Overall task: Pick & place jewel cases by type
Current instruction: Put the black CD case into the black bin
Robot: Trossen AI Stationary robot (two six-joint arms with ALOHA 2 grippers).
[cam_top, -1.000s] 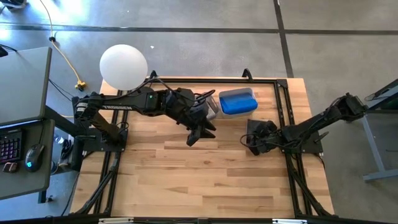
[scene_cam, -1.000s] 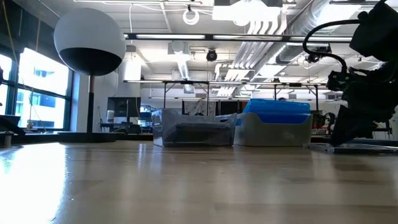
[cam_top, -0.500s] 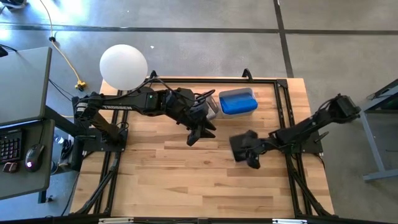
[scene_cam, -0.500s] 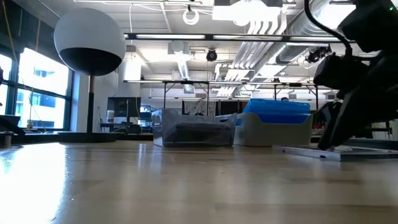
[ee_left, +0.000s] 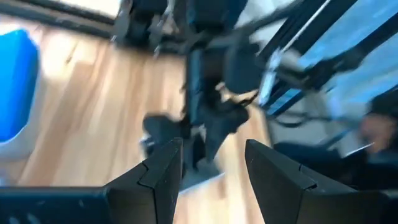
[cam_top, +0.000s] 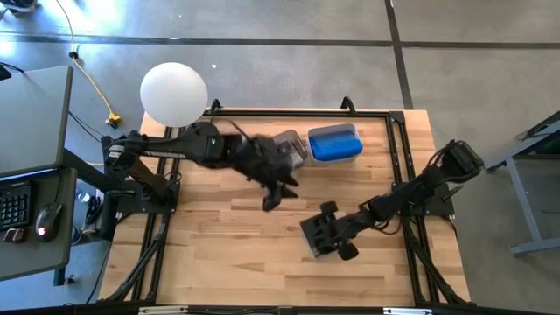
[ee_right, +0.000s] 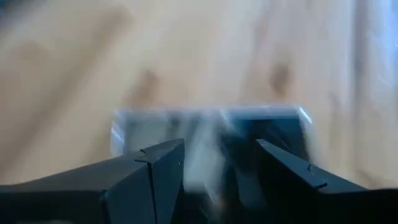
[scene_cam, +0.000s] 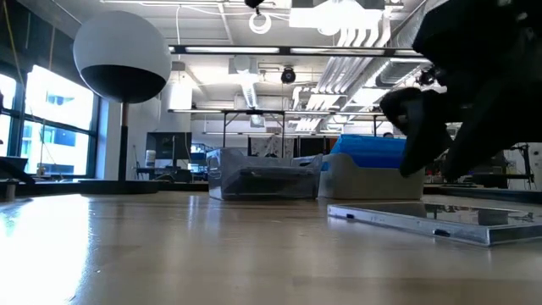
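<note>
Dark jewel case (scene_cam: 423,218) flat on table

You get bright, even overhead light w/ soft shadows. Low view: ceiling lamps (scene_cam: 258,21) glare at 12 o'clock, window (scene_cam: 49,110) bright at 9. Both wrist views motion-blurred.

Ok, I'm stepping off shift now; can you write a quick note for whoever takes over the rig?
Left gripper: open, empty, hovering in front of the tubs.
Right gripper: jaws spread, down at a dark jewel case that lies flat mid-table; whether it grips or only pushes it, I can't tell.
Clear tub: dark cases inside.
Grey tub: blue jewel cases stacked in it.
Done: all other visible cases are in tubs.
Left: that last dark case, probably into the clear tub.
</note>
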